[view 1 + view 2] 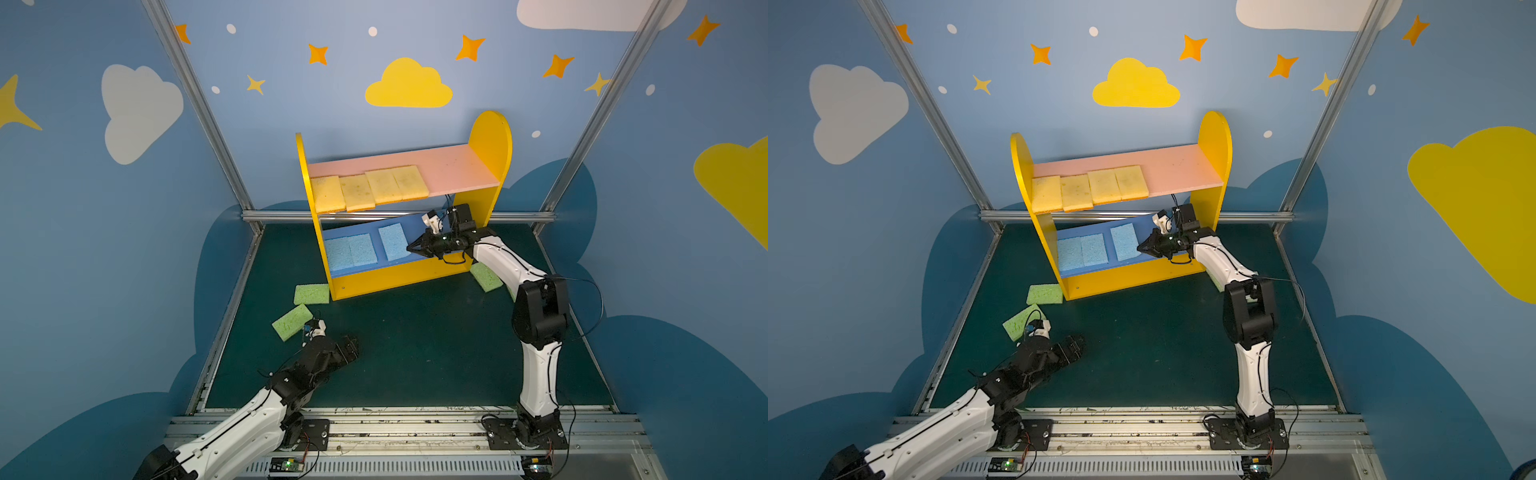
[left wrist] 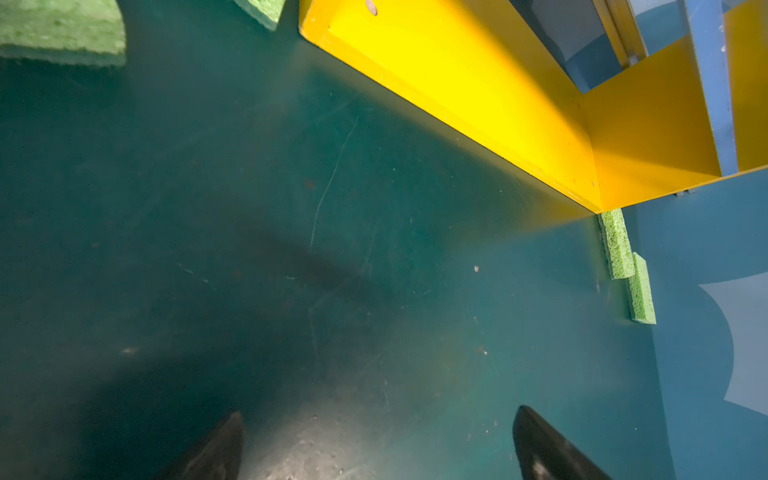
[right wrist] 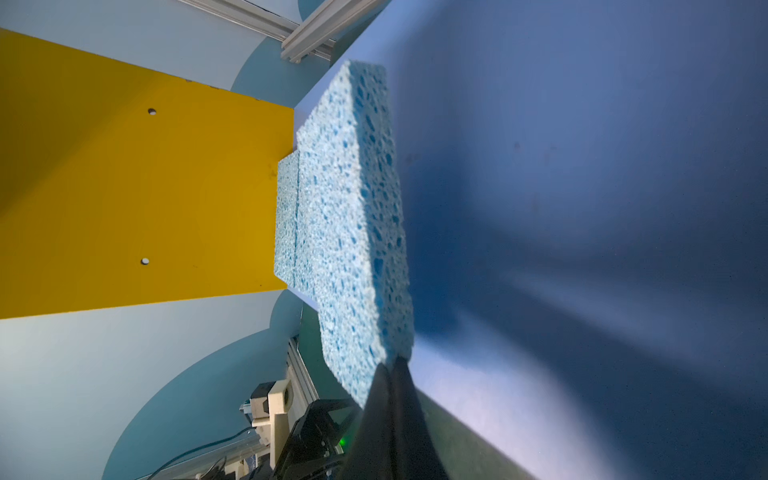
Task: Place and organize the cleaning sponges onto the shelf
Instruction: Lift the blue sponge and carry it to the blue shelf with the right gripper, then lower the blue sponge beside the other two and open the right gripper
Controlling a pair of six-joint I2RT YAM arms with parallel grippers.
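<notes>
Four yellow sponges (image 1: 370,189) line the left end of the shelf's (image 1: 490,141) pink board. Three blue sponges lie on the blue board, the rightmost blue sponge (image 1: 392,241) apart from the pair. The right gripper (image 3: 395,365), jaws together, touches its corner. Green sponges (image 1: 311,294) lie on the mat (image 1: 415,353) beside both shelf ends. The left gripper (image 2: 378,440) hangs spread apart, empty, above the mat.

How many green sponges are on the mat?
4. Two off the shelf's left end: one green sponge beside its corner, another nearer the front. Two by its right end: one plainly visible, one largely hidden behind the right arm in top views.
</notes>
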